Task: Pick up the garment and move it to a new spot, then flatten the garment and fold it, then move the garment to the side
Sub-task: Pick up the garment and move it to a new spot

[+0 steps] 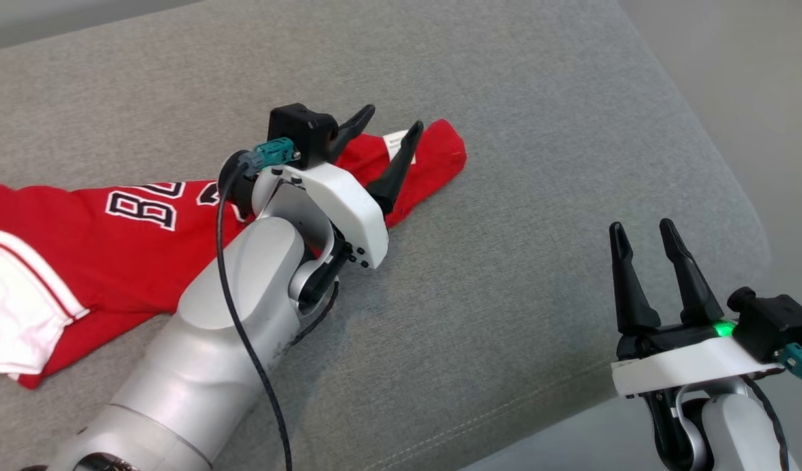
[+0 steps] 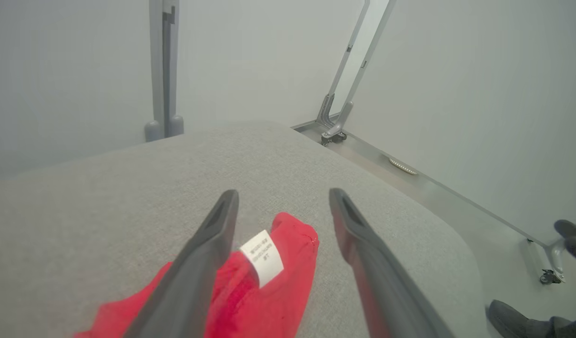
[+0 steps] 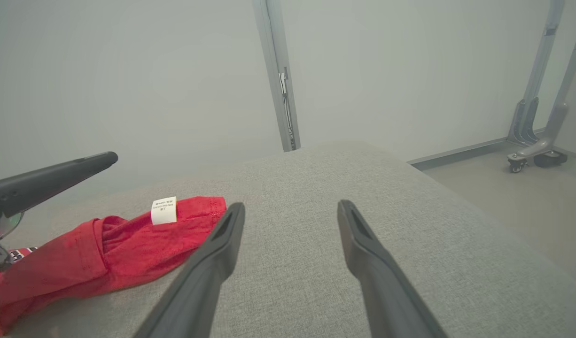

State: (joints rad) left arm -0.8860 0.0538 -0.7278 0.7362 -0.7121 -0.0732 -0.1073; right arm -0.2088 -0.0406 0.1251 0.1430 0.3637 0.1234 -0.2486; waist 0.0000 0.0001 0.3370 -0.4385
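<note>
- Head view: the red garment (image 1: 133, 242) lies across the left of the frame on the grey cushion (image 1: 519, 275), with one end reaching the upper centre.
- The left gripper (image 1: 392, 119) is spread wide over that end, holding nothing; one finger may touch the cloth.
- The right gripper (image 1: 641, 226) is spread and empty at the lower right.

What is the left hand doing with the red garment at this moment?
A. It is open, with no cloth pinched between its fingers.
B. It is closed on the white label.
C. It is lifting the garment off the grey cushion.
A: the fingers of the left hand stand wide apart over the end of the red garment, and its white label lies free between them.
</note>
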